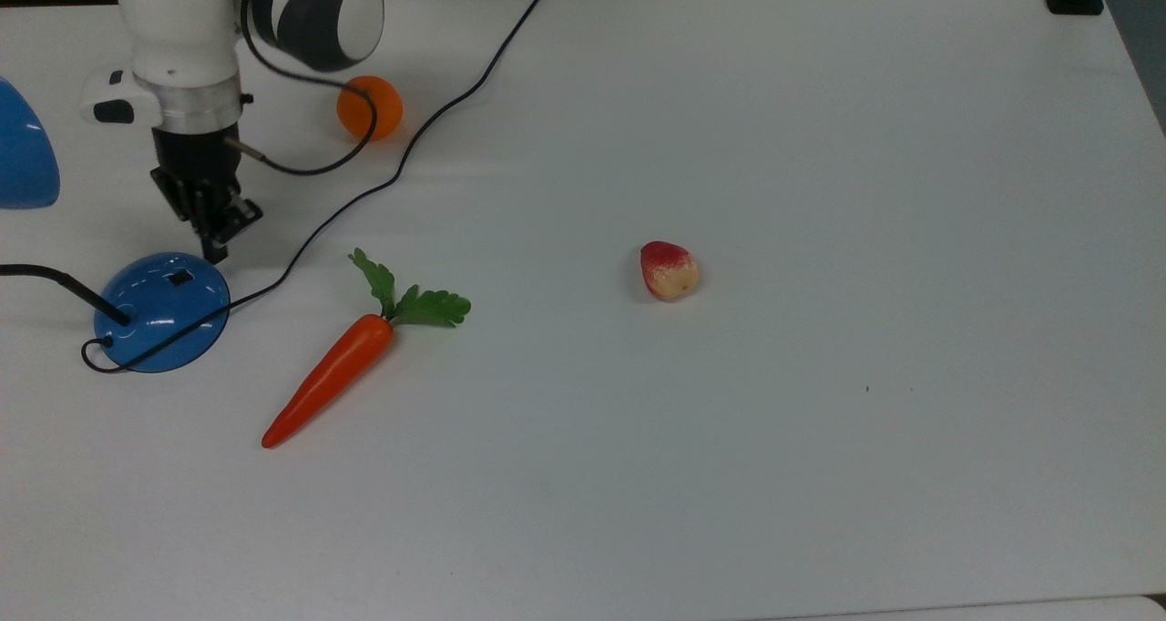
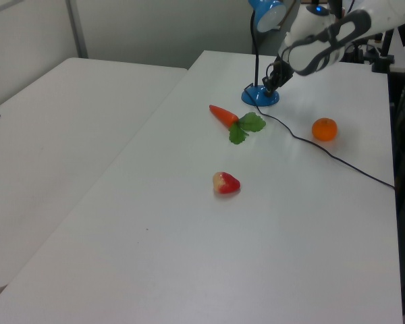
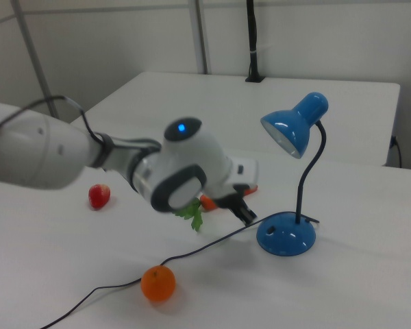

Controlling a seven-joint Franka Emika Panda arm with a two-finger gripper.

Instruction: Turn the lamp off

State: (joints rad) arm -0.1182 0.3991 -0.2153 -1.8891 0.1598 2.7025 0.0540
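My gripper (image 1: 217,243): hanging just off the 1 o'clock edge of the lamp base in the top view, tips clear of the blue dome. Fingers look pinched narrow, nothing between them. In the right view it (image 3: 247,215) sits at the base's 10 o'clock, apart from it.

Lamp (image 3: 292,177): the right view gives me the whole thing, blue shade up top, black gooseneck curving down, round blue base on the table. Shade interior looks dark, no glow. The top view gets the base (image 1: 162,311) at the table's 9 o'clock side plus a slice of the shade at the frame edge.

Switch (image 1: 180,278): small black rectangle on the dome, out in the open in the top view, just below my fingertips. In the left view my arm crowds that spot, so I can't pick it out there.

Cord (image 1: 401,161): thin black line from the base snaking toward 12 o'clock off the table's far edge, top view. The right view shows it passing the orange.

Carrot (image 1: 332,372): toy, green leaves, at the base's 3 o'clock in the top view, well apart from it. In the right view my arm covers most of it.

Orange (image 1: 369,108): near my arm, top view; sits alone up front in the right view.

Strawberry-ish fruit (image 1: 669,270): mid-table, far from everything.

Table (image 1: 820,466): plain white.
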